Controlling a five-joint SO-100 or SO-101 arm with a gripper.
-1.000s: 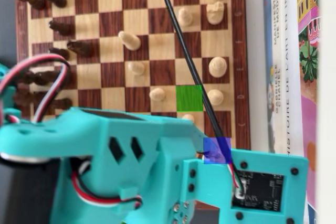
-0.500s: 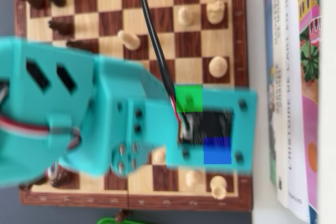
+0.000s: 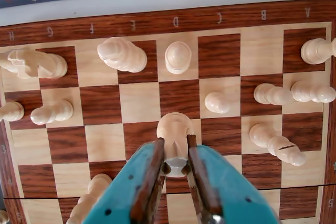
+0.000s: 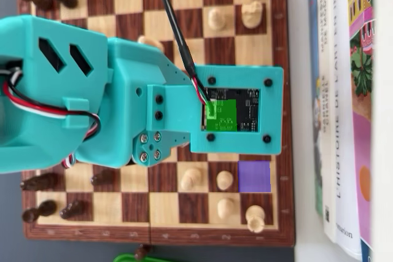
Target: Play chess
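White pawn (image 3: 174, 132) is seen clamped between the teal tool's (image 3: 176, 156) nearly closed jaws in the wrist view, directly ahead of the fingers, its long axis upright over the chessboard (image 3: 131, 24), near file D. Neighbouring white pieces stand apart.

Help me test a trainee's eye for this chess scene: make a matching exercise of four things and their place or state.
Things:
1. gripper
2. purple square
3. books
4. dark pieces

Place or state (sides as in the overhead view):
a. off the board, along its right edge
b. shut on a white piece
c. along the board's left side
d. bare, near the board's lower right

Pairs: 1-b, 2-d, 3-a, 4-c
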